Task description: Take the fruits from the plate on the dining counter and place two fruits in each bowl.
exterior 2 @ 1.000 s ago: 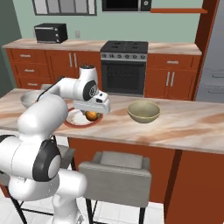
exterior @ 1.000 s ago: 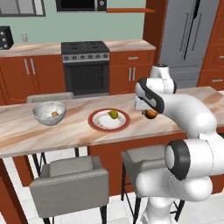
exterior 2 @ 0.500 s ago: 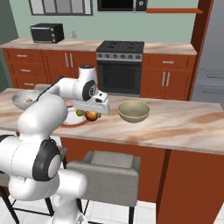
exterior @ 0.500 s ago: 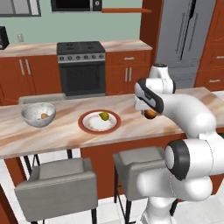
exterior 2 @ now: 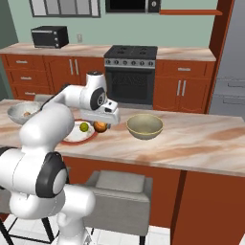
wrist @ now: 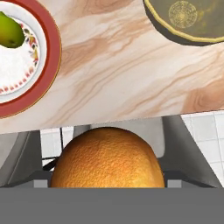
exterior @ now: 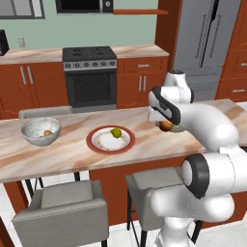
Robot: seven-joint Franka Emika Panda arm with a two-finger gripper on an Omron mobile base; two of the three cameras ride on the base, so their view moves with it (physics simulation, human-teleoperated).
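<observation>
Kitchen scene, simulated: red-brown cabinets, stove (exterior: 89, 60) and microwave (exterior 2: 50, 36) along the back wall. Dining counter (exterior: 72, 149) runs across mid-frame in the left base view, grey stools (exterior: 60, 212) below it. Plate (exterior: 96, 145) sits centre-left there, carrying one yellow-green fruit (exterior: 116, 132). Speckled whitish-grey bowl (exterior: 41, 131) at far left holds one small orange-brown fruit (exterior: 47, 133). Olive-tan bowl (exterior 2: 144, 126) sits right of centre in the right base view, with nothing visible inside it. Gripper (exterior 2: 99, 125) is above the counter between plate and olive-tan bowl, jaws spread wide and clamped around an orange fruit (wrist: 107, 157), which fills the lower middle of the hand view.
</observation>
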